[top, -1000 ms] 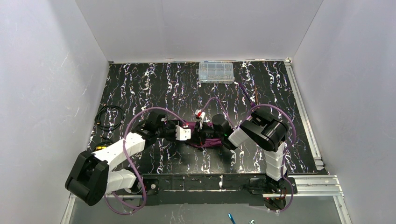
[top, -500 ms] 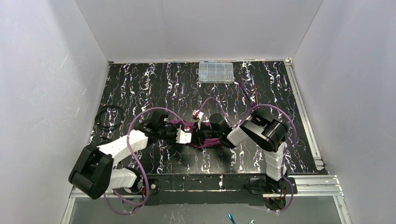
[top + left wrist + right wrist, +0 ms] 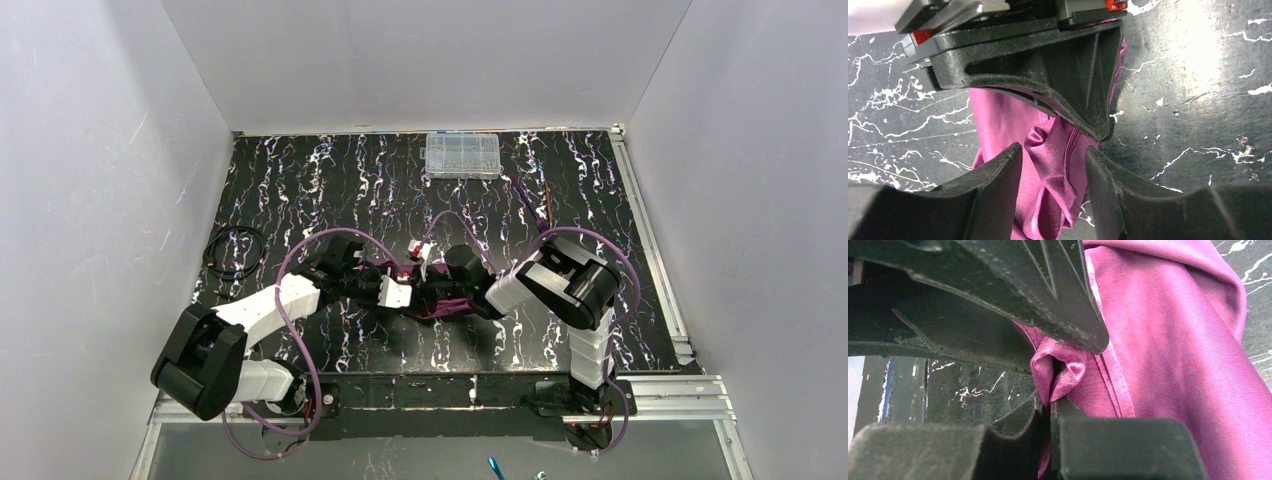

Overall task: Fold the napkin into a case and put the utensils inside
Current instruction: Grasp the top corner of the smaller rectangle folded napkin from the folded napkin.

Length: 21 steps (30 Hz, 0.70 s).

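well, right jaws pinch the napkin [image 3: 1168,340] fold.

Your left arm [image 3: 268,306] has moved. Its elbow [image 3: 200,362] went away from the near edge of the table and a little to the right, and the wrist went slightly toward the far edge. The left gripper [image 3: 1053,150] seems to be pushed a touch more to the right, over the napkin [image 3: 998,125]. The cable [image 3: 320,240] above this arm now makes a slightly narrower loop. The elbow [image 3: 565,285] of your right arm came down a little toward the near edge, and its wrist shifted slightly left.
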Available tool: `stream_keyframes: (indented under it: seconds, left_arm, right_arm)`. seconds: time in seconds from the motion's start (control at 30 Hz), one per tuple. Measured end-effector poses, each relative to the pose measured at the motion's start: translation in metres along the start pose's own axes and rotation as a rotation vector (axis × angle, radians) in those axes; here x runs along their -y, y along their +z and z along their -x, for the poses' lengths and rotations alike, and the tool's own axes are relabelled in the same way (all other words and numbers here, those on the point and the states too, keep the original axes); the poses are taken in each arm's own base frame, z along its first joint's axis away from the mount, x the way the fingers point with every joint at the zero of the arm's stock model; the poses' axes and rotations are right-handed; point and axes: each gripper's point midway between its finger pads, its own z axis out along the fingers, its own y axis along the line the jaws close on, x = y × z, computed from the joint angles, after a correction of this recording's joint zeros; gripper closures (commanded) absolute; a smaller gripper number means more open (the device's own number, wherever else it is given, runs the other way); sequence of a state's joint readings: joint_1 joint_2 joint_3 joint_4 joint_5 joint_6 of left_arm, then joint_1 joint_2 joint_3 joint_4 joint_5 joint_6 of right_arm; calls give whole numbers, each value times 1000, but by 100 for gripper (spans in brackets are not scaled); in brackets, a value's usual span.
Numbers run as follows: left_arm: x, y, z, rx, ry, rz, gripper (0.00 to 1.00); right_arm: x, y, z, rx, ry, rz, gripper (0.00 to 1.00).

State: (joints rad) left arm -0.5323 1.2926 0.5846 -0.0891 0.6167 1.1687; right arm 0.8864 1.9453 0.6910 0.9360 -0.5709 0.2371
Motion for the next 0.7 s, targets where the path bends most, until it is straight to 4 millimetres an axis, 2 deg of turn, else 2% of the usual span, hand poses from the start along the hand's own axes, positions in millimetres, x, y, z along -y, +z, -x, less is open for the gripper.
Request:
stream_keyframes:
  seconds: [0.1, 0.17, 0.23, 0.33, 0.7]
  left_arm:
    - [2, 0, -2, -7, -5, -6, 52]
    - [3, 0, -3, -12, -8, -11, 60]
    - [4, 0, -4, -17, -13, -18, 73]
    - [4, 0, -4, -21, -12, -23, 100]
    - [8, -3, -2, -26, -22, -55, 100]
  right_arm:
    - [-1, 1, 0, -3, -12, -2, 86]
    - [-1, 0, 0, -5, -18, -6, 86]
    - [-2, 1, -1, -6, -27, -5, 85]
    - [-2, 1, -1, -6, -33, -6, 82]
    - [-2, -3, 9, 32, -53, -41, 63]
